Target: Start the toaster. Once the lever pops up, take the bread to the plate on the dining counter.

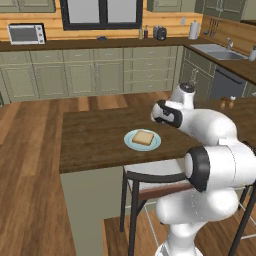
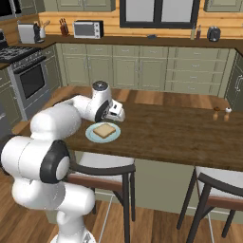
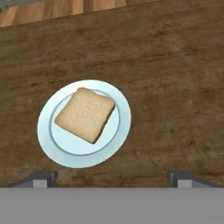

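You are looking down through the hand camera at the bread (image 3: pixel 86 114), 1 square golden slice lying flat on the plate (image 3: pixel 118 131). From the gripper (image 3: pixel 111 178), whose 2 dark fingertips (image 3: pixel 43 178) stand spread wide at the bottom of that view with nothing between them, the bread sits up and a little left — roughly 11 o'clock. The slice is turned like a diamond, 1 corner pointing toward 5 o'clock; being square, it has no real long axis. It lies fully inside the plate's rim, and the hand hangs above it, apart, touching neither.

From the left base view, the plate (image 1: pixel 131 143) rests on the dining counter (image 1: pixel 90 137) near its front edge, with the white arm reaching over it from 4 o'clock. From the right base view, the gripper (image 2: pixel 116 113) hovers just past the plate (image 2: pixel 90 135), at about its 1 o'clock.

The surface is dark wood grain. A stool (image 1: pixel 150 180) stands tucked below the plate's edge of the counter. The toaster (image 1: pixel 159 33) sits well apart on the far worktop — so the delivery looks finished, and your next move is likely just to lift clear.
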